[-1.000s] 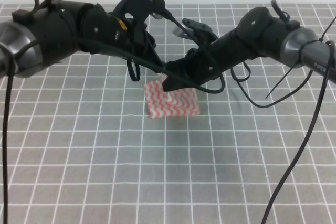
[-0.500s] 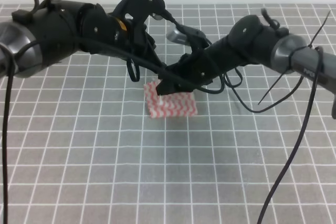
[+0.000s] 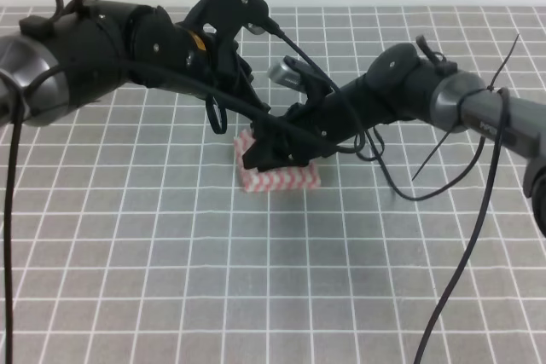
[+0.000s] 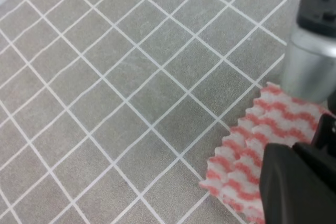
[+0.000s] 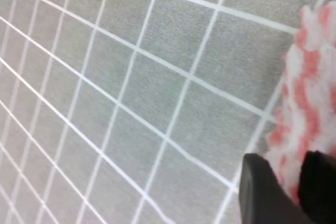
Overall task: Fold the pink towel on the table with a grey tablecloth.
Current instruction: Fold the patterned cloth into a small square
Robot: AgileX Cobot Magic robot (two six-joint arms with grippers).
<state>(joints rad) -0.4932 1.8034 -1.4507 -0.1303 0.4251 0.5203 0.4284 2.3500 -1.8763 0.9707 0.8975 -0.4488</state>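
The pink towel [image 3: 281, 176] lies on the table with a grey tablecloth [image 3: 171, 245], a little above the middle of the exterior high view. It is folded into a flat, longish shape, and its long axis runs left to right in that view, nearly along the white grid lines, with the left end turned slightly toward the far side. Its upper part is hidden under the two arms, so only the near strip and the left corner can be seen. The right gripper [image 3: 260, 153] reaches across from the right and comes down on the left part of the towel. In the right wrist view its two dark fingers [image 5: 262, 192] stand close together with a narrow strip of the striped cloth between them, so they seem to pinch the towel edge. The left gripper [image 3: 247, 100] is above the far side of the towel. In the left wrist view only a dark block of it shows at the lower right, over the towel corner, and I cannot tell if its fingers are spread or pressed together.
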